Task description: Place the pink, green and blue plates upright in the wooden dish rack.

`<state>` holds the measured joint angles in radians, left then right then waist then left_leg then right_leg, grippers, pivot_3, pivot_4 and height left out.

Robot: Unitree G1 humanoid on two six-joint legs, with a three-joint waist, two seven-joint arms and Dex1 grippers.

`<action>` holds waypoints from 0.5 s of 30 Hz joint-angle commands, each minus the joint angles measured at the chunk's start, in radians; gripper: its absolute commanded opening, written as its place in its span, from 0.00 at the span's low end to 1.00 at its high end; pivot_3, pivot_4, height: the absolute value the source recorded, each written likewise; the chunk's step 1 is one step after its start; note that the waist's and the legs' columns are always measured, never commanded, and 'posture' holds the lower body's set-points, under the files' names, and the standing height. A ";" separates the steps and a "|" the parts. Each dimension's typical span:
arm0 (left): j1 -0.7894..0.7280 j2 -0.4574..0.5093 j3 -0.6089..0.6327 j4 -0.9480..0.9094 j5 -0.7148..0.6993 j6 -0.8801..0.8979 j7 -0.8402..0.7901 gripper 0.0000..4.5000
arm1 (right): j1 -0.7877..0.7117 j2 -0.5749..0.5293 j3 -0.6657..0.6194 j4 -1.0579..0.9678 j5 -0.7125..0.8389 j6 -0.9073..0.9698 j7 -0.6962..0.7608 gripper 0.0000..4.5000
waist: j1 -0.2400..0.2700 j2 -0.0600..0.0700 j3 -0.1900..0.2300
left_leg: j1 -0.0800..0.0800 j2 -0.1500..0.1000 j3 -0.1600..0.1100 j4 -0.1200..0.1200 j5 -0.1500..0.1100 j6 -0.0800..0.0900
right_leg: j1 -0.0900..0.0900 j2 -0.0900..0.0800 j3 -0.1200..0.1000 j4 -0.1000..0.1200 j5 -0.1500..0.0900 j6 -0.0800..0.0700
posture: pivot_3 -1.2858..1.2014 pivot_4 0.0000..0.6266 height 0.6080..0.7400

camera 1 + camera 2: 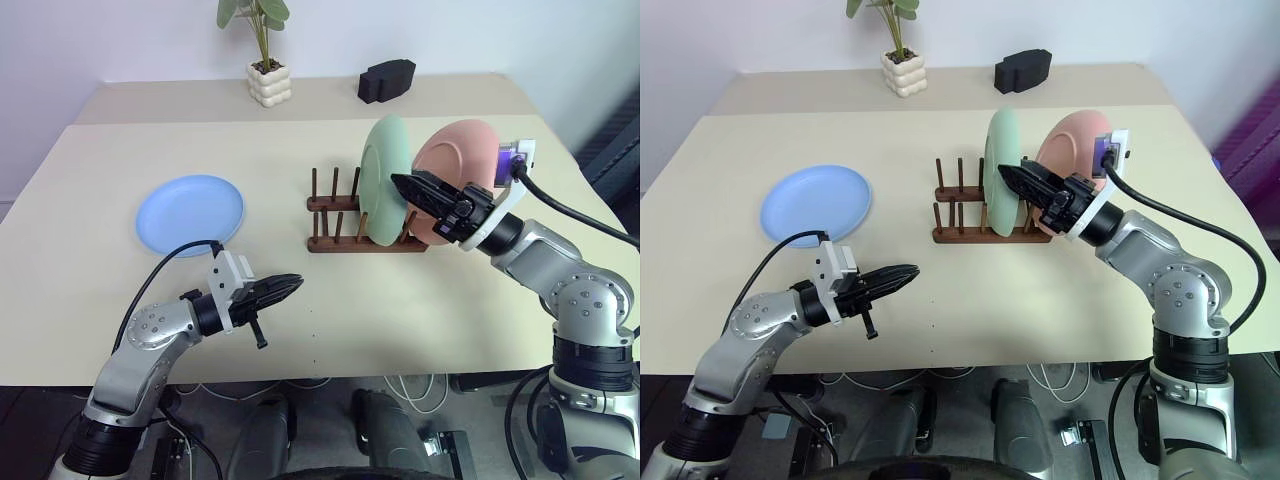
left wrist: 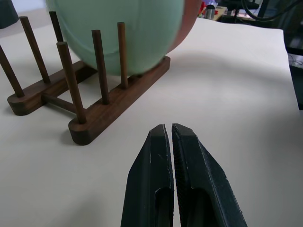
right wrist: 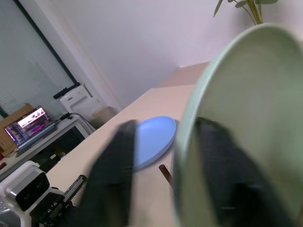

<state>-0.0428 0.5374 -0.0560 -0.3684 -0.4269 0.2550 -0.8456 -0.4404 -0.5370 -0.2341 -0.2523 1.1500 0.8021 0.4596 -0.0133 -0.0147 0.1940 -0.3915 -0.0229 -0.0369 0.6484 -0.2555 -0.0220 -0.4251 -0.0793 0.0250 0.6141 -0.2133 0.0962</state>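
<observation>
bright even room light, soft shadows; right wrist view's fingers (image 3: 113, 184) blurred

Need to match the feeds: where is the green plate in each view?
Left eye view: green plate upright in the wooden dish rack, right of centre, beside the pink plate.
Right eye view, just right of centre.
Left wrist view, along the upper edge, behind the pegs.
Right wrist view, large, straddled by the open right gripper.
Shared landmark: the rack.
</observation>
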 commanded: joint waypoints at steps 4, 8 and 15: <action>0.003 0.002 0.018 -0.040 -0.018 -0.013 -0.006 0.03 | -0.020 -0.012 -0.033 -0.035 -0.025 -0.030 0.023 0.99 | 0.000 0.000 0.000 | 0.000 0.000 0.000 0.000 0.000 0.000 | 0.000 0.000 0.000 0.000 0.000 0.000 | 0.52 0.24 0.93; 0.014 0.006 0.025 -0.039 -0.020 -0.015 -0.009 0.03 | -0.051 -0.030 -0.042 -0.058 -0.038 -0.039 0.041 0.99 | 0.000 0.000 0.000 | 0.000 0.000 0.000 0.000 0.000 0.000 | 0.000 0.000 0.000 0.000 0.000 0.000 | 0.52 0.24 0.93; 0.048 0.014 0.088 -0.016 -0.002 -0.016 0.033 0.03 | -0.123 -0.084 -0.060 -0.076 -0.054 -0.054 0.080 0.99 | 0.000 0.000 0.000 | 0.000 0.000 0.000 0.000 0.000 0.000 | -0.001 0.000 0.000 0.000 0.000 0.000 | 0.52 0.24 0.93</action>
<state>0.0005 0.5467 -0.0040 -0.3676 -0.4257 0.2536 -0.8295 -0.5362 -0.6049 -0.2584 -0.2833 1.0998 0.7696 0.5231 -0.0136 -0.0147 0.1940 -0.3918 -0.0226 -0.0370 0.6482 -0.2555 -0.0219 -0.4257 -0.0792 0.0249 0.6139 -0.2134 0.0961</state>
